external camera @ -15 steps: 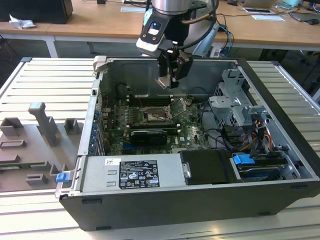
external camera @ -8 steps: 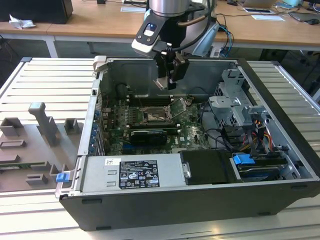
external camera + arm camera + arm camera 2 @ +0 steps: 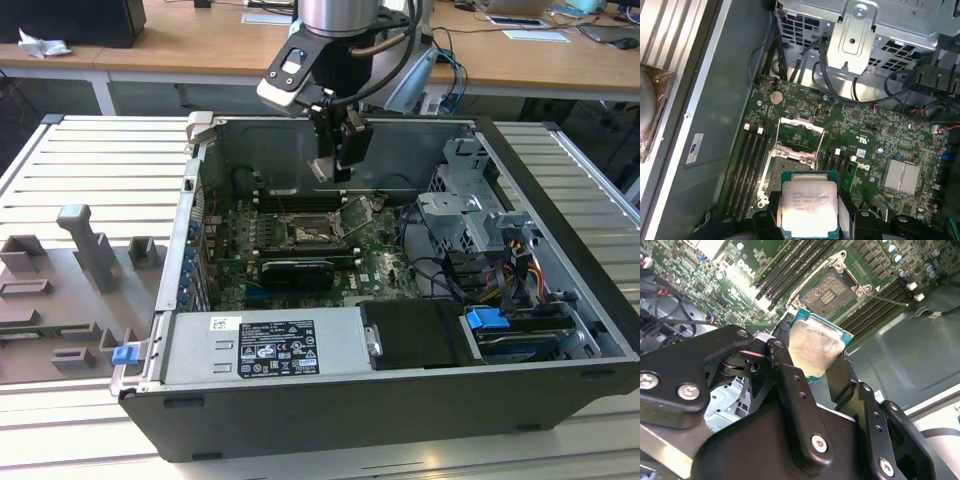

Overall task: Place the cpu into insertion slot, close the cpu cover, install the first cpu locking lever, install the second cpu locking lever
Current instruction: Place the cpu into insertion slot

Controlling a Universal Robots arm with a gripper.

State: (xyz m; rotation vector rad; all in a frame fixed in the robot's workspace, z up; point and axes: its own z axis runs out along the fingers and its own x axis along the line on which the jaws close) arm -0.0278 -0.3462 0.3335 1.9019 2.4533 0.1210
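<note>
Chip: a flat square chip (image 3: 810, 207) with a pale silvery metal top and a green rim showing at its edges; print on the top, too small to read.
Chip hold: pinched at two opposite edges by the black fingers of the gripper (image 3: 811, 357).
Chip place: in the air above the green board, near the socket and not touching it.
Socket: a square dark socket (image 3: 829, 290) with a metal rim, bare inside, between rows of long black memory slots.
Cover: a thin silvery frame cover (image 3: 801, 131) with a large window, swung up on its hinge at one edge of the socket.
Lever: a thin metal lever (image 3: 887, 300) lies unlatched, angled away from the socket.
</note>
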